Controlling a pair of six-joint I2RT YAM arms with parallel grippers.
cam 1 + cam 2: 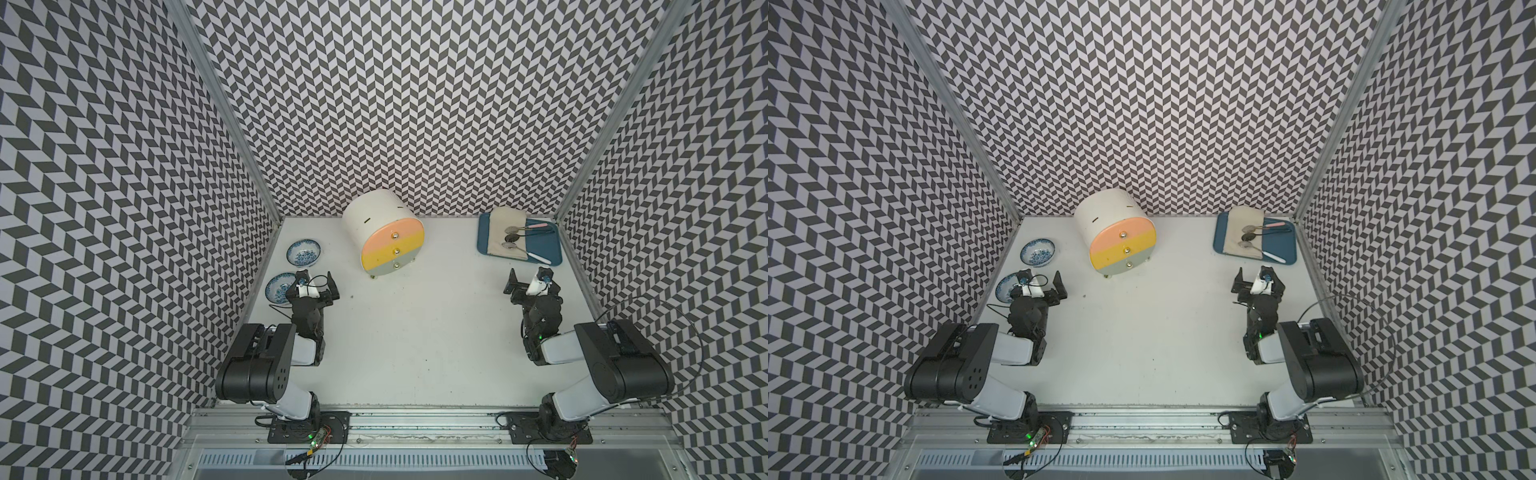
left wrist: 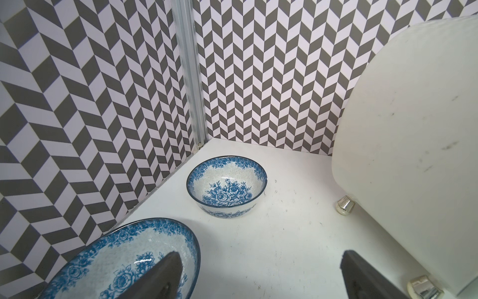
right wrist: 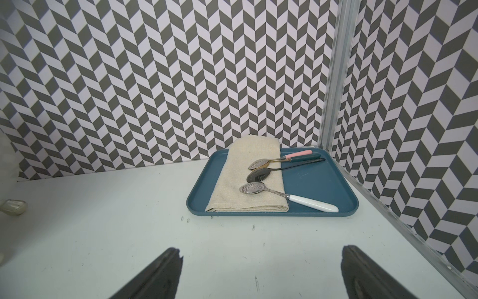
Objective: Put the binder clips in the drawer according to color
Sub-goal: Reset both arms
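Nearest the front edge of the bench, my two arms sat folded back, both sets of jaws spread wide and gripping nothing. My left gripper hung by the left edge, above the nearer bowl. My right gripper hung by the right edge over bare bench.

No binder clips showed in any view, whether on the bench, in the bowls or on the tray. With all three drawer fronts flush, I judged the sorting either finished or the clips out of the cameras' sight. Doing this step well, as I read it, meant holding both arms back, keeping my left fingers off the bowl's rim, and checking that no front stood ajar. If a front needed opening, I thought a square approach to one knob and a straight pull would suit, since the piece stands on small feet and might slide.

Beyond and between my grippers, at the middle of the far edge, stood the drawer. It was well apart from both sets of jaws, its pink, yellow and grey-green fronts angled a little toward my right arm, and nothing touched its knobs.

Farther off, a second bowl lay toward the far left corner. The blue tray, with cloth and spoons, lay in the far right corner.
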